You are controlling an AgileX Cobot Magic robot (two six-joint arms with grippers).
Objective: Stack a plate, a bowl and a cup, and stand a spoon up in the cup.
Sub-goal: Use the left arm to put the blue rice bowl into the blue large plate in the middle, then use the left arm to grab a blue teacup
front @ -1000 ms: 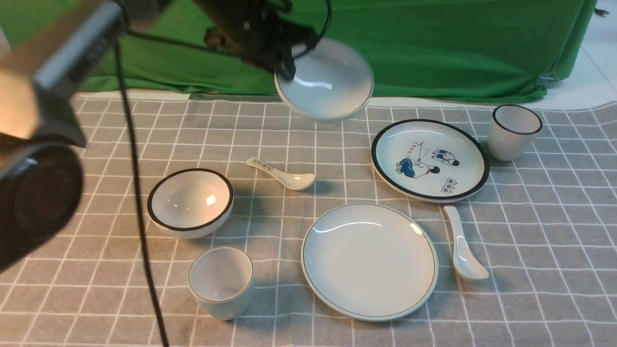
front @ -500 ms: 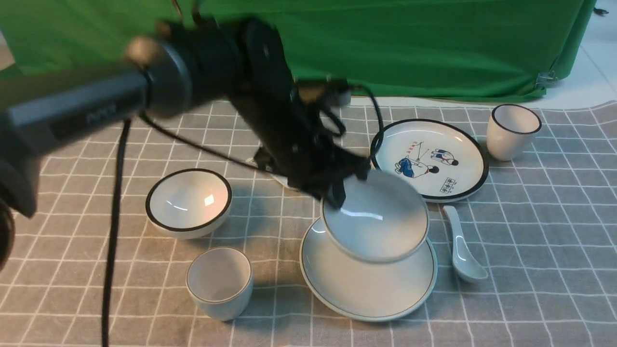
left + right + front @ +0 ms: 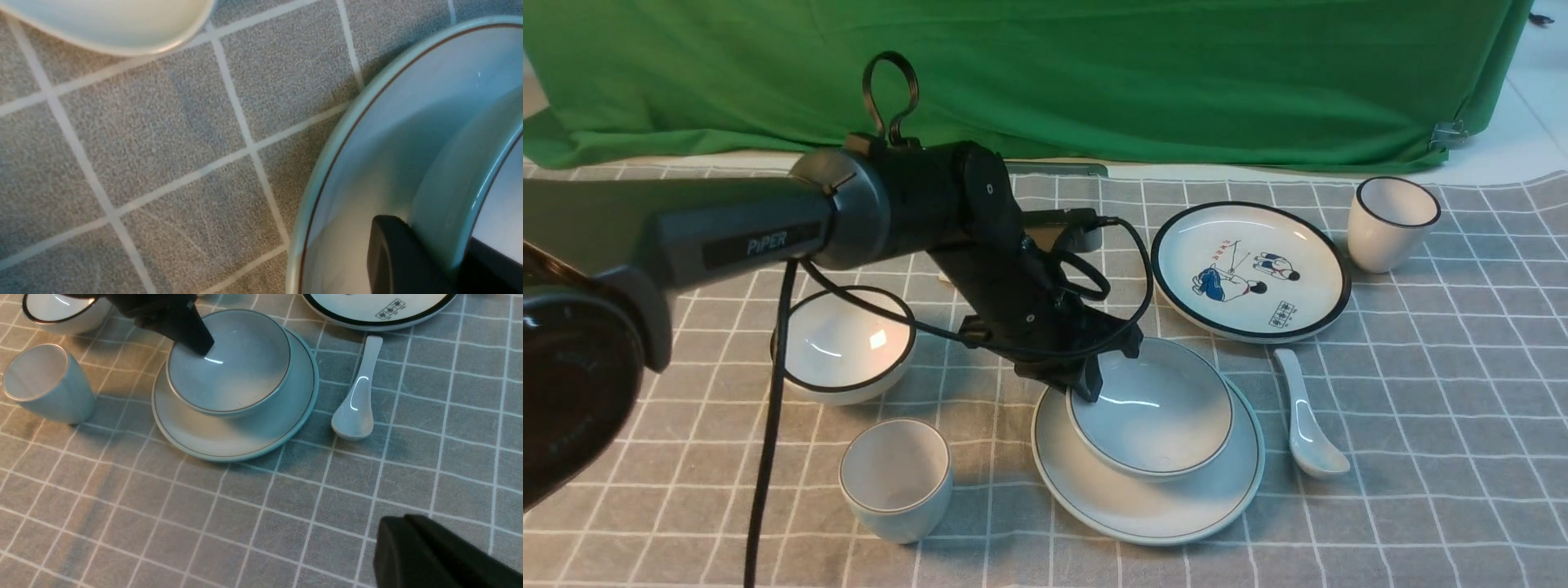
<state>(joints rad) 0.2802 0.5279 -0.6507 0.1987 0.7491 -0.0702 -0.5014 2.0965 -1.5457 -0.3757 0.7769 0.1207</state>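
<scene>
The left gripper (image 3: 1088,385) pinches the rim of the bowl (image 3: 1156,412) sitting on the plate (image 3: 1143,510); let go softly, then lift straight up.

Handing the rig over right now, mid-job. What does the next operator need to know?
Left gripper: shut on the bowl, clamping its rim.
Right gripper: barely in its wrist view, shut.
The bowl sits on the plate. The cup stands on the cloth, left of the plate; the spoon lies right of it.
Done: bowl on plate.
To do: release, cup into bowl, spoon into cup.
</scene>
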